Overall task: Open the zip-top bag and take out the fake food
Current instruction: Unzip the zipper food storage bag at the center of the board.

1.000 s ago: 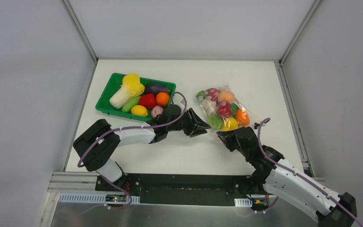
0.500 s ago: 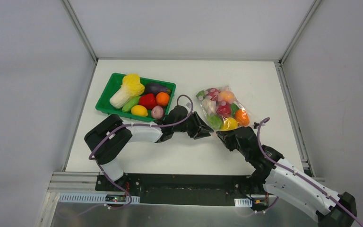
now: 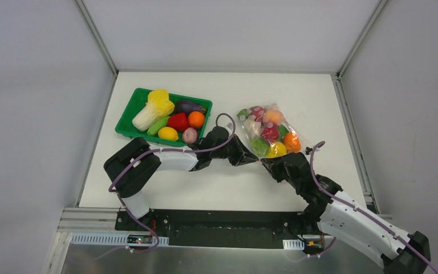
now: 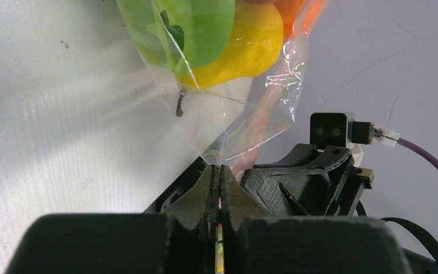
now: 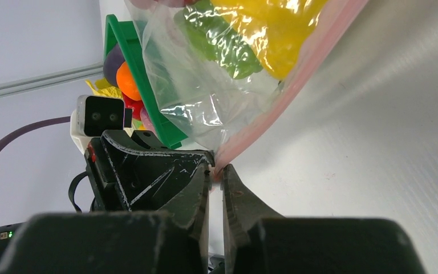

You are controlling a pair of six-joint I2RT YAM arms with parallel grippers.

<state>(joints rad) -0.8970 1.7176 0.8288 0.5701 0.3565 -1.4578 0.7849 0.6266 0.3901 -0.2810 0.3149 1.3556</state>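
1. left claw (image 4: pixel 218 170) is pinched shut on the near corner of the zip-top bag (image 4: pixel 245 123).
2. right claw (image 5: pixel 216 172) nips the bag's pink zip strip (image 5: pixel 293 85), jaws narrow.
3. fake food (image 3: pixel 269 132) sits inside the bag, just beyond both claws' tips.

This is a robot lab test cell: plain grey wall panels (image 3: pixel 228 34) framed by aluminium struts (image 3: pixel 97 40) enclose the white tabletop (image 3: pixel 308 97) beyond the left claw (image 3: pixel 255 161). Behind that claw, slotted white cable ducting (image 3: pixel 108 238) lines the arms' metal mounting rail (image 3: pixel 91 218).
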